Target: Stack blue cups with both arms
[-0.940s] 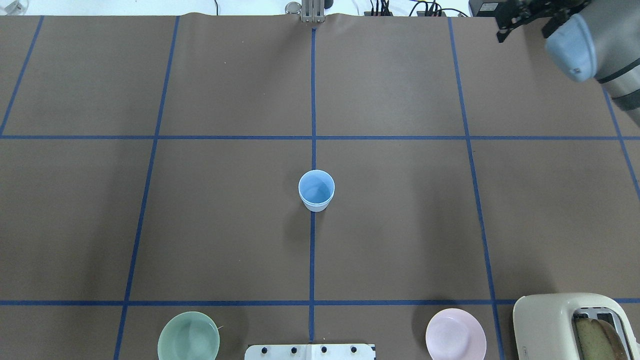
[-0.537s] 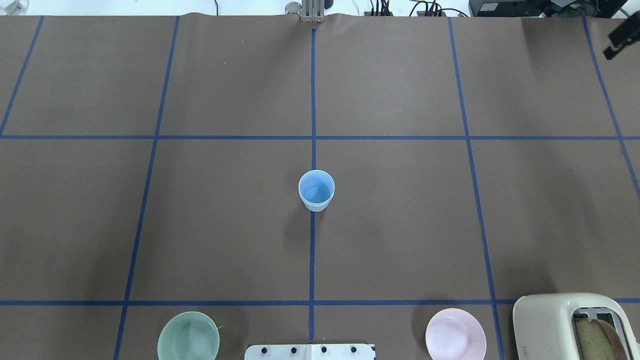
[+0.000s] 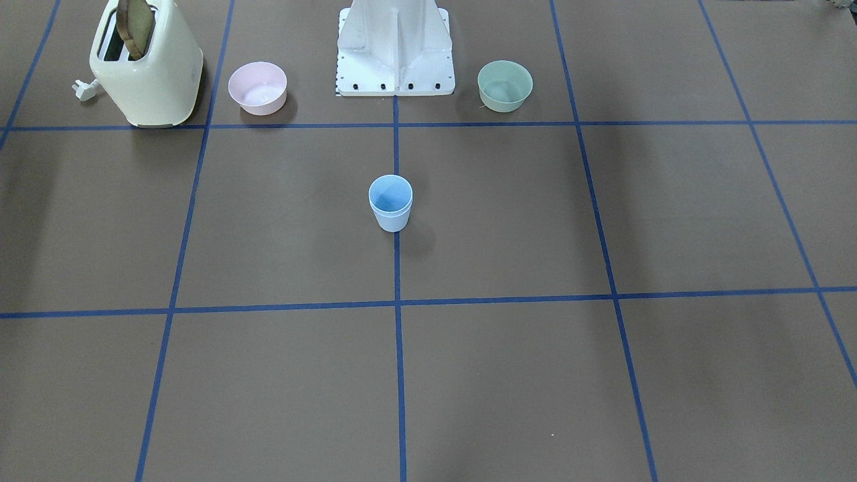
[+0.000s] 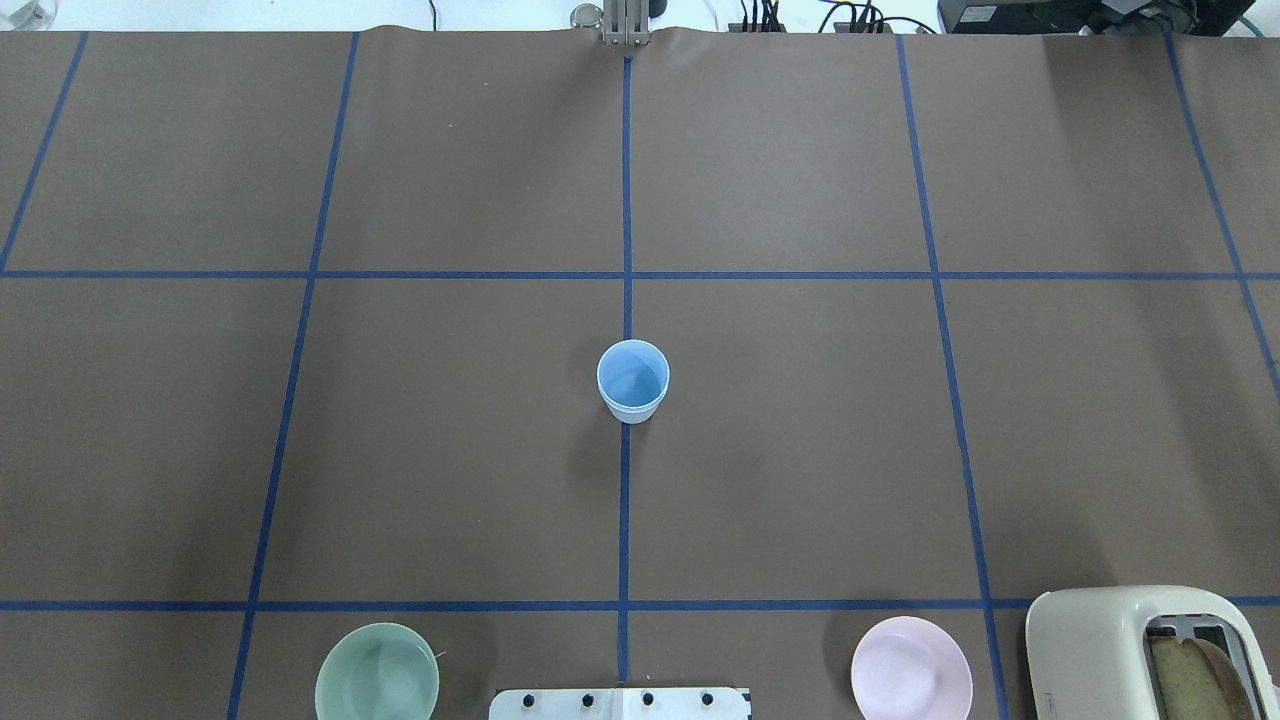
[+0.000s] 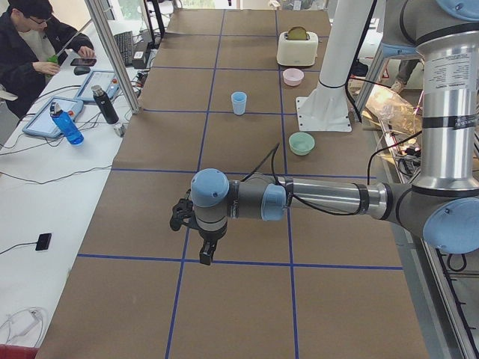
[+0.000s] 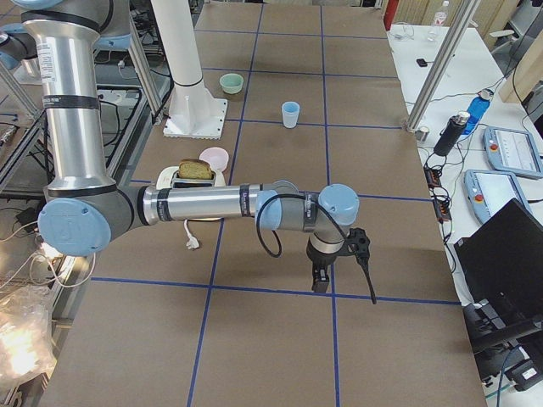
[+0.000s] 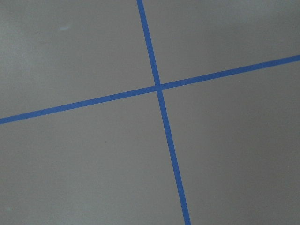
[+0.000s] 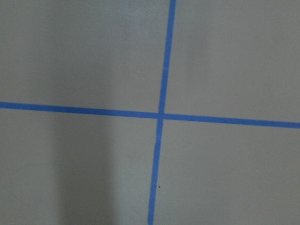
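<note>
The blue cups (image 4: 633, 382) stand upright on the centre tape line, apparently nested one in the other, with a second rim line below the lip in the front-facing view (image 3: 390, 211). No gripper is near them. The left gripper (image 5: 207, 253) shows only in the exterior left view, high over a tape crossing far to the left of the cups. The right gripper (image 6: 320, 278) shows only in the exterior right view, high over a tape crossing far to their right. I cannot tell whether either is open or shut. Both wrist views show only bare brown table and blue tape.
A cream toaster (image 4: 1140, 650) holding bread, a pink bowl (image 4: 911, 668) and a pale green bowl (image 4: 377, 672) sit along the robot's edge beside the white base pedestal (image 3: 395, 47). An operator (image 5: 30, 37) sits at a side table with bottles and tablets.
The right arm and gripper, at the overhead view's top right a second ago, moved off to the right and left that view. The cups have not moved.
</note>
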